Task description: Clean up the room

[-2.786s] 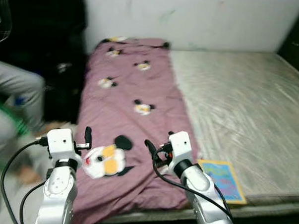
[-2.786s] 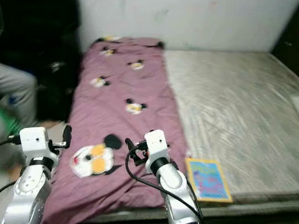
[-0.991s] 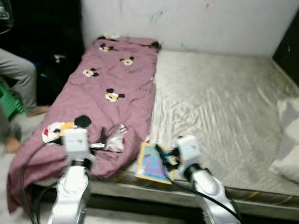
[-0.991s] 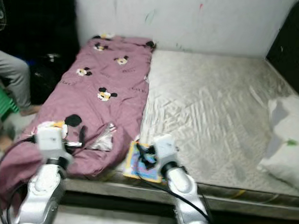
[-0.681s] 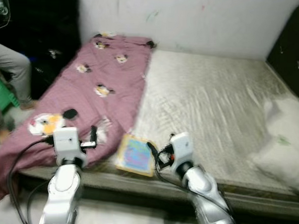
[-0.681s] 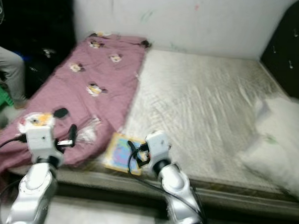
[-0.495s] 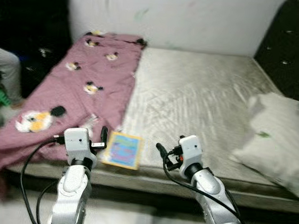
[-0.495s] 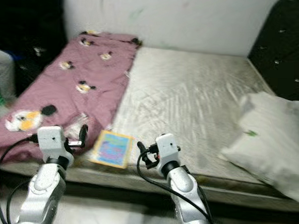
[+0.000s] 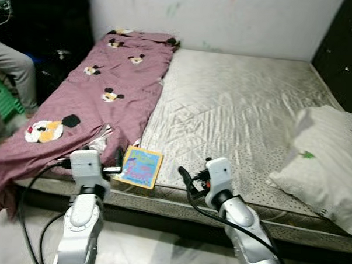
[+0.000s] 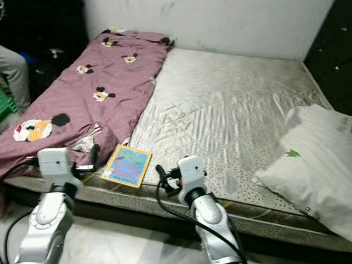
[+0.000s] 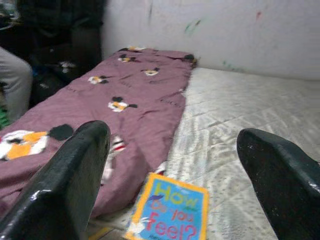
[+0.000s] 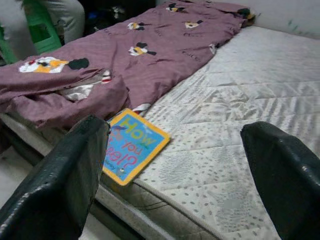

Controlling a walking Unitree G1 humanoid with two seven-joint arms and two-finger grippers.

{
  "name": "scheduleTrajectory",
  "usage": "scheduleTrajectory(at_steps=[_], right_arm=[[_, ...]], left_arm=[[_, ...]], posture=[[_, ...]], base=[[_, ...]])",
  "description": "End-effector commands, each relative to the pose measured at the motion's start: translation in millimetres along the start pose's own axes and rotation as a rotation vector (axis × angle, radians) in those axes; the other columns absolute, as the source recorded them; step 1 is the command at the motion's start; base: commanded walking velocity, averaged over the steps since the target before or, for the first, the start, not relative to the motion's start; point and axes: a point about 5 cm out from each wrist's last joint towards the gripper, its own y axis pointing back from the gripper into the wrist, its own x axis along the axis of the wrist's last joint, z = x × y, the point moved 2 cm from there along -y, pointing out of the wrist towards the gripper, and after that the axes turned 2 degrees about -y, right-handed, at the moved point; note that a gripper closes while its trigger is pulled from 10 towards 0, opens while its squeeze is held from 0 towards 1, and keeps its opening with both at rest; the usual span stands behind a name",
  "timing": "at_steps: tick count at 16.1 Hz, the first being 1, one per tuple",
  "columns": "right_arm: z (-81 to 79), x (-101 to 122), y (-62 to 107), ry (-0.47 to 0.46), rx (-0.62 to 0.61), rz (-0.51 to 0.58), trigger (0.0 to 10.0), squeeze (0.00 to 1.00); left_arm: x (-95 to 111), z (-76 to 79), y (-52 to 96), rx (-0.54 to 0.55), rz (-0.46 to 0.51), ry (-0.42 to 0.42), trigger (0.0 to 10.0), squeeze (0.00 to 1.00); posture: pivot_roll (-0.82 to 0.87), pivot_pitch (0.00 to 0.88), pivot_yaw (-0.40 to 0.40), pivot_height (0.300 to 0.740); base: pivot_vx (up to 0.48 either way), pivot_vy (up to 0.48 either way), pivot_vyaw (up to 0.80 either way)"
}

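Observation:
A bed with a bare grey mattress (image 9: pixel 235 111) fills the scene. A purple blanket (image 9: pixel 117 77) with cartoon mouse prints covers its left side and droops over the near edge. A yellow-bordered blue picture book (image 9: pixel 140 167) lies flat at the mattress's near edge, beside the blanket. At the right side rests a white pillow (image 9: pixel 323 165). My left gripper (image 9: pixel 116 163) hovers open just left of the book, holding nothing. My right gripper (image 9: pixel 185 178) is open and empty too, just right of the book. The book (image 12: pixel 131 145) sits between the right gripper's fingers in the right wrist view.
A seated person's grey trouser leg (image 9: pixel 15 72) and a green stool (image 9: pixel 5 101) are at the far left beside the bed. A dark padded headboard (image 9: pixel 343 51) stands at the right. A white wall (image 9: pixel 227 20) backs the bed. Pale floor (image 9: pixel 141 253) lies below me.
The camera has swung right along the bed, so the pillow came into view. Both grippers stay raised, open and empty.

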Motion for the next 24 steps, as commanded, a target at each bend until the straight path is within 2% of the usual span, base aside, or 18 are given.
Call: scheduleTrajectory(at_steps=[1,4,8,12,17,24], right_arm=[[-1.3,3.7,-2.5,-0.006,0.001,0.008,10.0,0.0],[-0.9,3.6,-2.7,-0.006,-0.002,0.006,10.0,0.0],[-0.3,3.7,-3.0,-0.009,-0.005,0.006,10.0,0.0],[-0.5,3.8,-3.3,-0.01,-0.007,0.007,10.0,0.0],[-1.5,3.4,-3.2,-0.006,-0.003,0.005,10.0,0.0],[-0.6,5.6,-1.6,0.001,-0.006,0.022,10.0,0.0]], left_arm=[[4.6,-3.3,-1.2,0.002,0.018,-0.008,10.0,0.0],[4.8,-2.5,-1.4,-0.007,0.021,-0.005,10.0,0.0],[4.8,-1.8,-1.7,-0.014,0.021,-0.004,10.0,0.0],[4.3,-2.0,-1.9,-0.015,0.017,-0.004,10.0,0.0],[1.2,0.0,-2.9,0.003,-0.008,0.004,10.0,0.0],[1.0,2.3,-2.2,-0.004,-0.013,0.01,10.0,0.0]], posture=[[0.01,0.0,-0.008,0.74],[0.01,0.0,-0.008,0.74],[0.01,0.0,-0.007,0.74],[0.01,0.0,-0.005,0.74],[0.01,0.0,-0.005,0.74],[0.01,0.0,-0.005,0.74]], base=[[0.285,0.0,0.0],[0.304,0.0,0.0],[0.324,0.0,-0.71],[0.308,0.0,0.0],[0.0,0.0,0.0],[0.0,-0.466,0.0]])
